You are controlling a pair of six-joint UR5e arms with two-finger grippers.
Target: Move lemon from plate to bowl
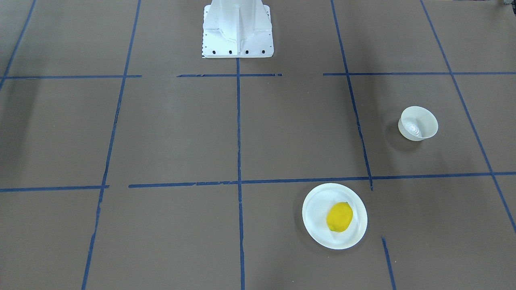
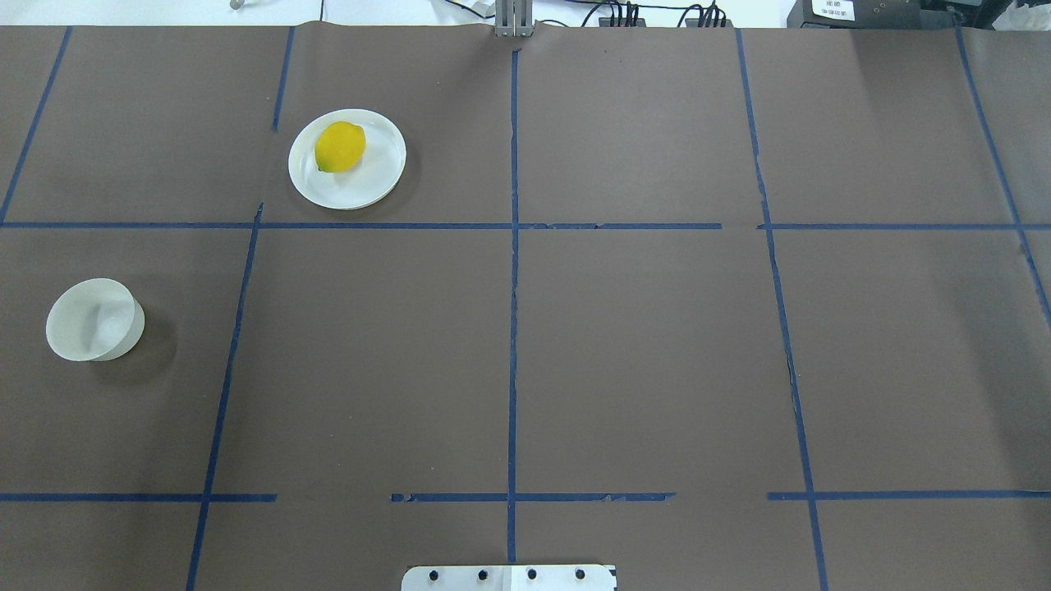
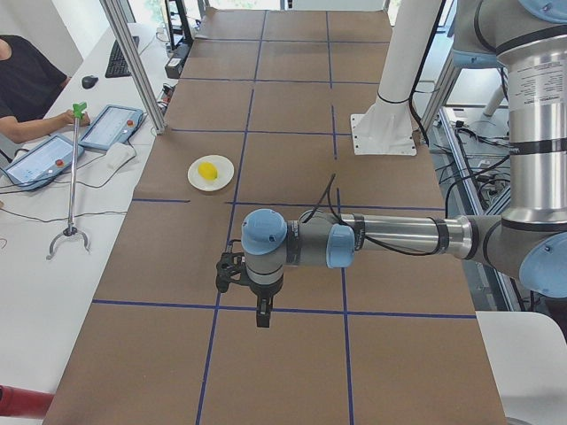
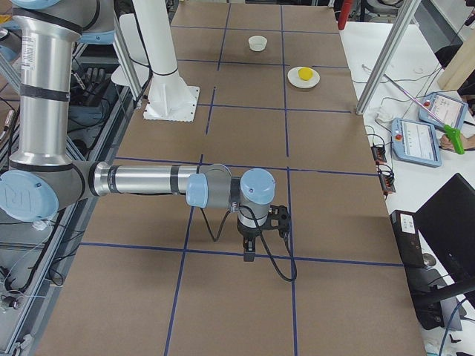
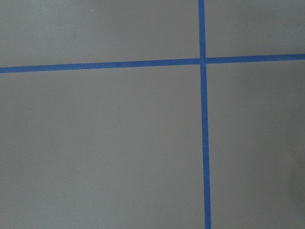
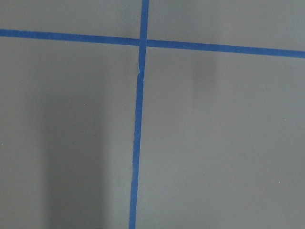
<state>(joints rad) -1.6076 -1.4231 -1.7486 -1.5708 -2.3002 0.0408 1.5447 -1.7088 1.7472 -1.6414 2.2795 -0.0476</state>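
Handling is looking straightforward here. The lemon [image 1: 339,216] is lying on its side on the plate [image 1: 312,201], slightly off the middle, with bare white plate showing all round it. The bowl [image 1: 418,123] is sitting mouth up on the robot's left side of the tabletop [image 2: 640,345], well apart from the plate and nearer to the robot's base.

Judging by its look, the fruit is going to behave as a firm, fairly light body with a smooth, rounded skin, so it is likely to be rolling or squirting out if pinched near a tapered end. The safer hold is across the short width at the fattest part, with the fingers coming straight down on either side of it. Pressing hard is not needed. The plate is looking thin and light, so it may be sliding or tipping if a finger is catching its raised rim. The bowl's mouth is looking clearly wider than the fruit, and a low, centred release is seeming wise.

The left tool [image 3: 263,316] and the right tool [image 4: 249,252] are each hanging over bare tabletop, far from the plate and grasping nothing. Only the side views are showing them, so whether either is released or clenched cannot be told. Both wrist cameras are showing only brown surface and blue tape lines [image 5: 204,143].
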